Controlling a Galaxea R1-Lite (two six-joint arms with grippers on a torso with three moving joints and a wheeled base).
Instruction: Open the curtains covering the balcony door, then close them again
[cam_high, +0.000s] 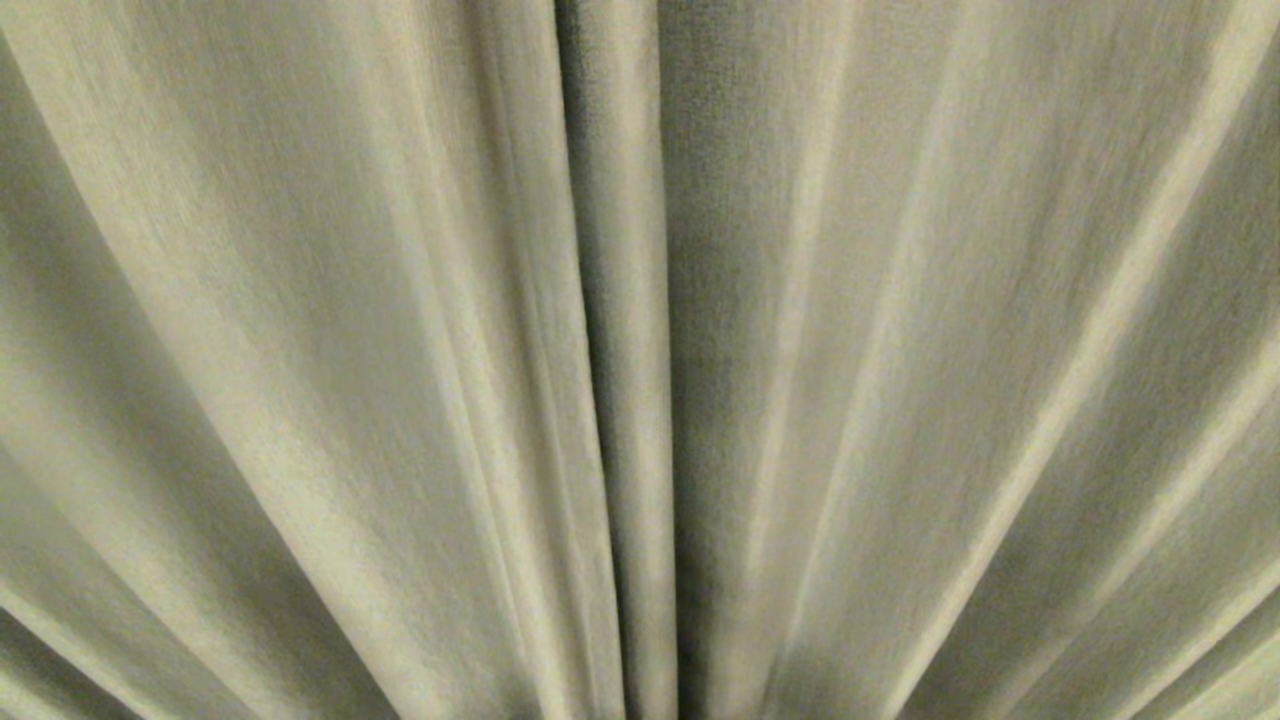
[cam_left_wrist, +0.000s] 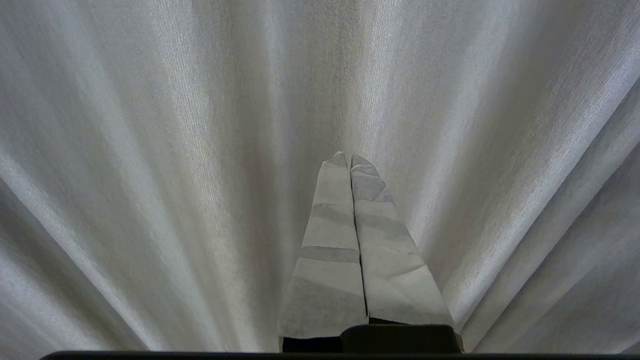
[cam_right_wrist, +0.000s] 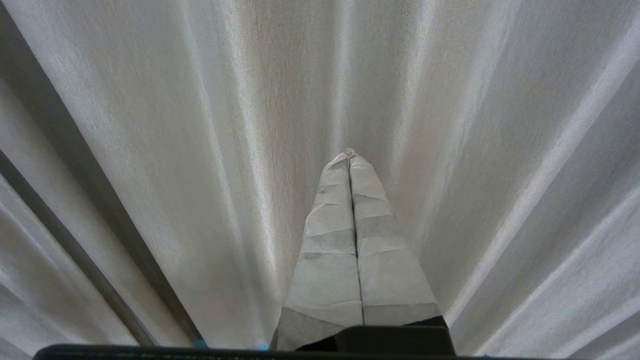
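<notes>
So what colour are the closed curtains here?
Plain beige-grey, pleated, unpatterned; the curtains show best in the head view.

scene: the curtains (cam_high: 400, 350) fill the whole head view | fabric: thick beige-grey woven cloth in long pleats fanning out toward the top | centre: a dark narrow fold where two edges meet, drawn together | arms: neither shows
</notes>
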